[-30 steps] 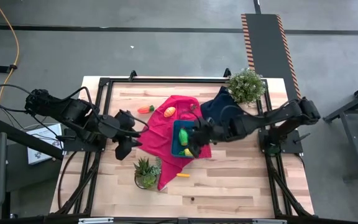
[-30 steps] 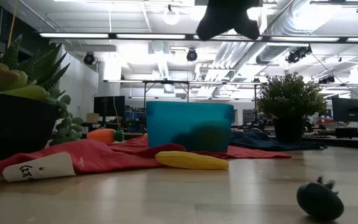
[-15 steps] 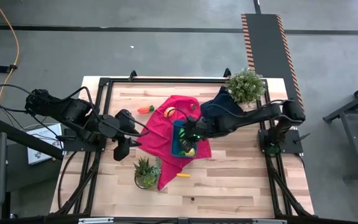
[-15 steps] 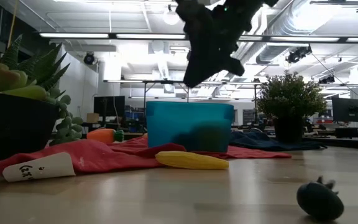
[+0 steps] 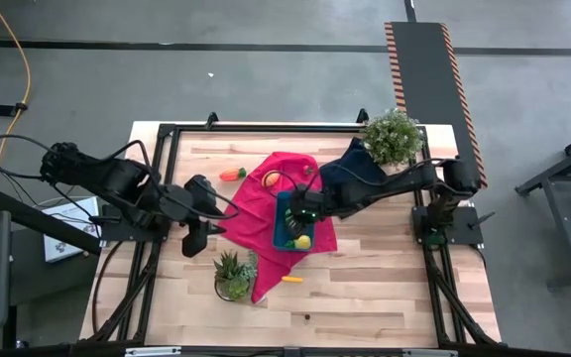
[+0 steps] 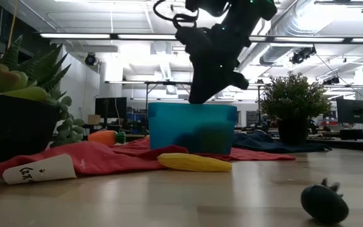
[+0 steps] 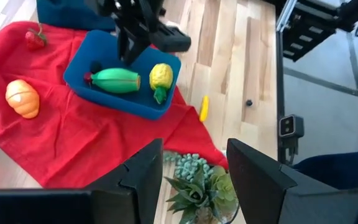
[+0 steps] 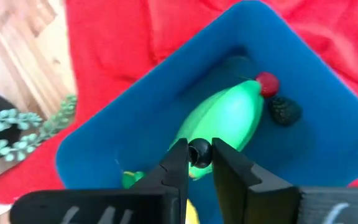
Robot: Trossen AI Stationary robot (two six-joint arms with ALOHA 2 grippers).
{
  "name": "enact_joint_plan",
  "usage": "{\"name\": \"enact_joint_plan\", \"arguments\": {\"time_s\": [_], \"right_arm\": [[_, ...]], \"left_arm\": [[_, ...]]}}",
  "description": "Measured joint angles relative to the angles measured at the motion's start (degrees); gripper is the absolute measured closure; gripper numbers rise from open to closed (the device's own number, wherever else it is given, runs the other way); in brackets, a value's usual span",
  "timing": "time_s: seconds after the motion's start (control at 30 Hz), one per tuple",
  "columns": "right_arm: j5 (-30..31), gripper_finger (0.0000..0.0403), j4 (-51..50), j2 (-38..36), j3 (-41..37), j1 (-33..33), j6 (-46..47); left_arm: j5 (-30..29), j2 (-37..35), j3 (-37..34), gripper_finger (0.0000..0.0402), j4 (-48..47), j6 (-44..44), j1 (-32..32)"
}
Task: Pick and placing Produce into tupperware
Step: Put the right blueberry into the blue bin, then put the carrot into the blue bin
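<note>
Left wrist view shows the blue rectangular tupperware (image 7: 107, 102) on a red cloth (image 7: 73, 149), holding a smooth green vegetable (image 7: 114, 81) and a bumpy yellow fruit (image 7: 160, 76). The right end effector (image 8: 199, 154) hangs over the tub, clenched on a small dark ball (image 8: 199, 152). The left end effector (image 7: 194, 177) waits released above the wooden surface (image 7: 241, 74).

the right arm reaches in from the table's right edge, stretched across toward the middle, its wrist angled downward. the right gripper (image 5: 300, 211) hangs low there, pointing down, its fingers (image 8: 178, 163) nearly closed on a small dark round thing (image 8: 199, 152) pinched between the tips. the left arm is folded at the table's left side, its elbow out past the edge. the left gripper (image 5: 194, 238) waits there with its fingers (image 7: 253, 171) spread apart.
</note>
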Motion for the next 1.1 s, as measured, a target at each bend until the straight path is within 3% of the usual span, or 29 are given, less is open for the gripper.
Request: {"name": "enact_joint_plan", "arguments": {"time_s": [0.37,0.77,1.1], "right_arm": [[-1.7,0.0358,-0.5,0.0,0.0,-0.8,-0.7],[-4.0,0.0280,1.0,0.0,0.0,-1.0,1.6],[-3.9,0.0273,5.5,-0.3,0.0,-0.9,2.4]], "left_arm": [[0.0,0.0,-2.6,0.0236,0.3,-0.5,0.0],[-2.6,0.0,-2.8,0.0236,-0.5,2.0,0.0],[-9.5,0.0,-2.8,0.0236,-4.5,1.1,2.5]]}}
